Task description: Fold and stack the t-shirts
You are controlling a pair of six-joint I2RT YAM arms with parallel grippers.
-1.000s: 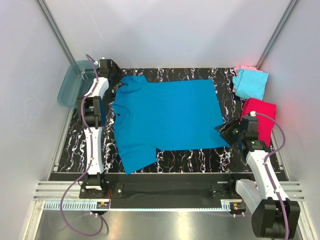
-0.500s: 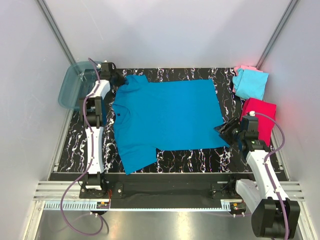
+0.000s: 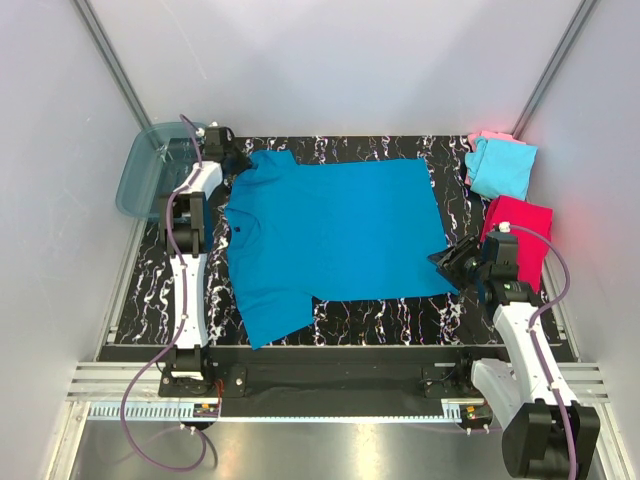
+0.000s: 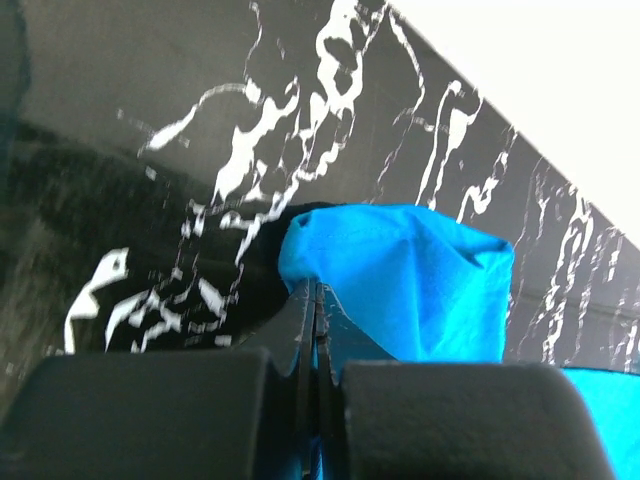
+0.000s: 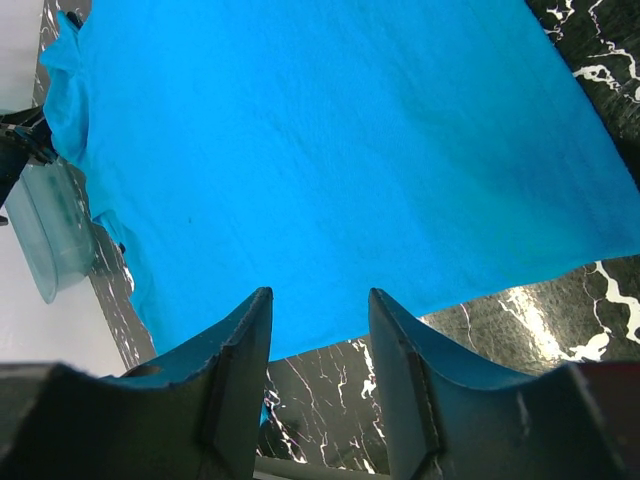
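Since a second ago the left end effector [image 4: 313, 290] has clamped shut on the far-left sleeve of the blue shirt [image 3: 335, 230], which lies spread flat across the black marbled bench [image 3: 400, 312]. A tub [image 3: 140, 178] sits just beside that outstretched arm, off the far-left corner. Along the right edge lie a red shirt [image 3: 520, 235] and a cyan shirt [image 3: 500, 168] over a pink shirt [image 3: 487, 137]. The right end effector [image 5: 318, 300] hovers at the near-right hem corner, fingers apart, gripping nothing. Bare bench shows along the near edge.

Plain teal-blue t-shirt [image 3: 335, 235], black white-veined marbled table [image 3: 400, 310], light cyan shirt [image 3: 502, 170], pale pink shirt [image 3: 485, 136], magenta-red shirt [image 3: 525, 220], translucent teal tub [image 3: 140, 175].
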